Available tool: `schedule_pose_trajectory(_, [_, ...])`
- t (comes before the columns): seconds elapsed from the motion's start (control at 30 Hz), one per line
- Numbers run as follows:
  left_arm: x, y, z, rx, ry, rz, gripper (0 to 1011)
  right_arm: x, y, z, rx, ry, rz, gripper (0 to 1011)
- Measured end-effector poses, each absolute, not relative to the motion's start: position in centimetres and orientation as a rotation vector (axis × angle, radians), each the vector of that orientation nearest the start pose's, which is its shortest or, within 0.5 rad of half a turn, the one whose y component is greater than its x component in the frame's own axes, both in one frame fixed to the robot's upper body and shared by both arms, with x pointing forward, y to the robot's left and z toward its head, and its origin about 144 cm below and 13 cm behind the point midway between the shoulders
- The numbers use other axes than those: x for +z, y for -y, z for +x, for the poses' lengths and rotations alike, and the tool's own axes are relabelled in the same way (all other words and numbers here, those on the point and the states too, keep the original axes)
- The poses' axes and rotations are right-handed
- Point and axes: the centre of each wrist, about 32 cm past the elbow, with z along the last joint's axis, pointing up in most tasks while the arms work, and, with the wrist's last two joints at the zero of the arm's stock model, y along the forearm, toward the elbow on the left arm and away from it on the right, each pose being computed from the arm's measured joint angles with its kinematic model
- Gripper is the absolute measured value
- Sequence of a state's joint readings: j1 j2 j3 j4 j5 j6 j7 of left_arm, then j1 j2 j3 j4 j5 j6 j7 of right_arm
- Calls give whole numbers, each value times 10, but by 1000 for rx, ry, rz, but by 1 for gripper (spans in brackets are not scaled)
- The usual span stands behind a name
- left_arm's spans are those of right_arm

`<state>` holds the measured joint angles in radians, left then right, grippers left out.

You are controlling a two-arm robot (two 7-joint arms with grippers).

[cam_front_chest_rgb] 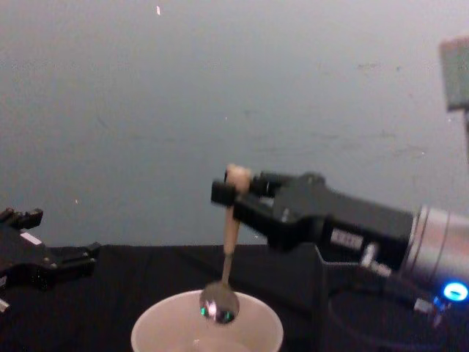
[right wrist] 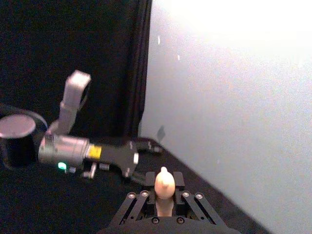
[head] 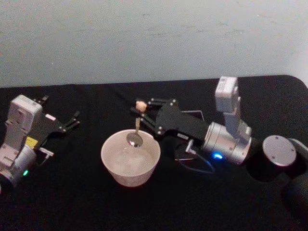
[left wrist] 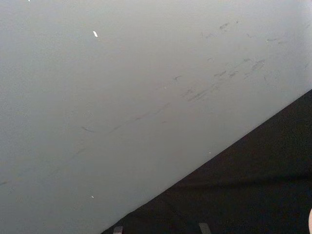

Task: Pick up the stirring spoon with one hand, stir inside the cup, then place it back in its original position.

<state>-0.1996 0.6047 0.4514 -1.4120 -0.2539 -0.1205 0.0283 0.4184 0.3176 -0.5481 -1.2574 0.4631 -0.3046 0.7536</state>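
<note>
My right gripper (head: 141, 112) is shut on the beige handle of the stirring spoon (head: 136, 126), just below its tiny bear head. The spoon hangs nearly upright. Its shiny bowl (cam_front_chest_rgb: 218, 305) sits at rim height over the far part of the cream-white cup (head: 126, 171). In the chest view the cup (cam_front_chest_rgb: 161, 330) is at the bottom centre, under the right gripper (cam_front_chest_rgb: 233, 195). The right wrist view has the bear head (right wrist: 164, 182) between the fingers. The dark grey holder (cam_front_chest_rgb: 331, 293) stands behind the right arm, mostly hidden. My left gripper (head: 61, 114) rests open at the far left.
A black cloth covers the table (head: 72, 202) up to a pale wall (head: 144, 38). A cable (head: 199, 166) hangs in a loop from the right arm's wrist. The right arm's elbow (head: 279, 150) lies near the table's right edge.
</note>
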Motion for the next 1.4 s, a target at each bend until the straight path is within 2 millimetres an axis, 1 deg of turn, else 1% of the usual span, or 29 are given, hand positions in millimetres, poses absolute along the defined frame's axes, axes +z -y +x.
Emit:
schedule_pose_trajectory(0.03, [1140,-310,489,1248,285,304,1001,1167,200,546,-425,206,135,212])
schedule_pose_trajectory(0.07, [1140,-310,489,1248,285,304,1001,1167,200,546,-425,206,135,212])
schedule_pose_trajectory(0.1, [1140,-310,489,1248,285,304,1001,1176,203,545,-419,228,159,212])
schedule_pose_trajectory(0.17, [1140,-310,489,1248,285,304,1001,1179,204,545,-419,234,165,212])
schedule_pose_trajectory(0.33, [1140,-310,489,1248,285,304,1001,1202,218,543,-421,283,217,211])
schedule_pose_trajectory(0.43, [1140,-310,489,1248,285,305,1001,1209,223,542,-426,296,229,211])
schedule_pose_trajectory(0.57, [1140,-310,489,1248,285,304,1001,1218,236,541,-451,319,239,212])
schedule_pose_trajectory(0.63, [1140,-310,489,1248,285,304,1001,1223,246,539,-477,334,241,211])
schedule_pose_trajectory(0.67, [1140,-310,489,1248,285,304,1001,1223,246,539,-477,334,241,212])
schedule_pose_trajectory(0.83, [1140,-310,489,1248,285,305,1001,1228,265,534,-519,351,232,212])
schedule_pose_trajectory(0.87, [1140,-310,489,1248,285,304,1001,1228,270,533,-532,352,226,212])
schedule_pose_trajectory(1.0, [1140,-310,489,1248,285,305,1001,1226,281,529,-559,350,204,212])
schedule_pose_trajectory(1.23, [1140,-310,489,1248,285,304,1001,1221,293,522,-577,327,164,212])
schedule_pose_trajectory(1.4, [1140,-310,489,1248,285,304,1001,1217,295,518,-579,308,149,212])
